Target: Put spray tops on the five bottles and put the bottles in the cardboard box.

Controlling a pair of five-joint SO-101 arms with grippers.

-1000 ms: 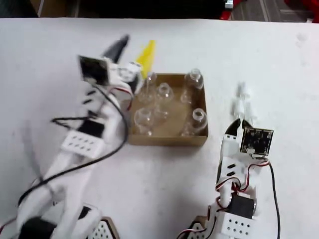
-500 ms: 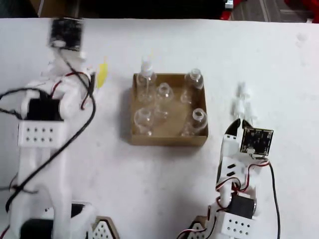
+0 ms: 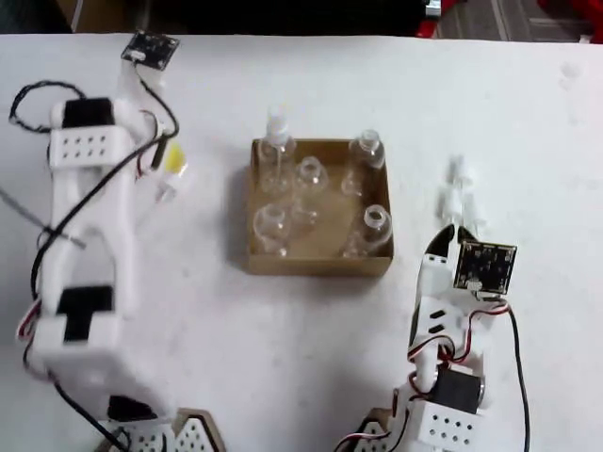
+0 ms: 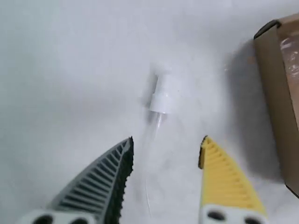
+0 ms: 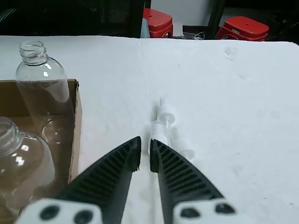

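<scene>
Directly ahead of the left gripper, whose jaws stand open and empty, a loose spray top lies on the table near the cardboard box, so the descent is best kept centred, closing squarely across its white collar.

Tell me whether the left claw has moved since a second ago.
Yes. The left claw has swung left, away from the far left corner of the box, and now hangs over the table beside it.
</scene>
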